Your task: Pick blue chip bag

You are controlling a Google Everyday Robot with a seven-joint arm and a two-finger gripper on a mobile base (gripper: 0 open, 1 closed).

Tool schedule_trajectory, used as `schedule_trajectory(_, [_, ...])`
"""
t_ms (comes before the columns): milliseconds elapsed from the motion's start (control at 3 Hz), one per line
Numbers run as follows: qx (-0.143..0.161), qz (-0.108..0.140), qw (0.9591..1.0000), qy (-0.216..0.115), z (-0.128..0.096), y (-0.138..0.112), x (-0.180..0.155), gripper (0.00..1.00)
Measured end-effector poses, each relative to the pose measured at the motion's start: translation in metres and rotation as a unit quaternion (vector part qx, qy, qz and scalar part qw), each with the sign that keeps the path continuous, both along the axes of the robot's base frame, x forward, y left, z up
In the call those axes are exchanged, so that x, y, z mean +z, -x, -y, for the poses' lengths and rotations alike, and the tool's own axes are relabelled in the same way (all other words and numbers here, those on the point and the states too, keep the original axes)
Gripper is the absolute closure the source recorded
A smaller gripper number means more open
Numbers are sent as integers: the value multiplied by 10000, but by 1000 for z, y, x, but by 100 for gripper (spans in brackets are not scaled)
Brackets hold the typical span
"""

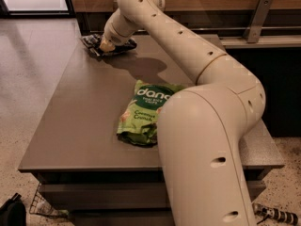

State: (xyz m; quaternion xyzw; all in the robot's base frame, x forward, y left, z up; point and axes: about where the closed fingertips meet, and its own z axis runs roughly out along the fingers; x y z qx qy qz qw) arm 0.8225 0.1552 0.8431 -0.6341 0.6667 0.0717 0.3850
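Far bottom-left: dark object (11, 213) cut off by the frame edge, can't identify it. Next to it a bit of wire basket (43, 205) under the table, mostly hidden.

Blue chip bag (91, 40) lies at the far-left corner of the grey table (70, 121), crumpled. Only its left edge and a dark strip on the right side show, the middle is covered.

Gripper (106, 45) is down on top of the bag, right at that corner. Can't say whether it's clamped on the bag or just resting on it (wrist blocks the view).

Green "dang" bag (141, 117) sits mid-table, well apart from the blue one. Its right edge is hidden behind the arm (207, 140), which fills the right foreground and covers that side of the table.

Bottom-right: striped thing (277, 214) on the floor, unclear what.
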Motion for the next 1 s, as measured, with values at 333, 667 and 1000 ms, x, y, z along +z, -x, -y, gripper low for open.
schedule_trajectory(333, [89, -47, 9999, -74, 1, 5, 10, 100])
schedule_trajectory(667, [242, -33, 9996, -111, 7, 18, 36, 100])
schedule_trajectory(1000, [270, 41, 9996, 19, 21, 37, 71, 100])
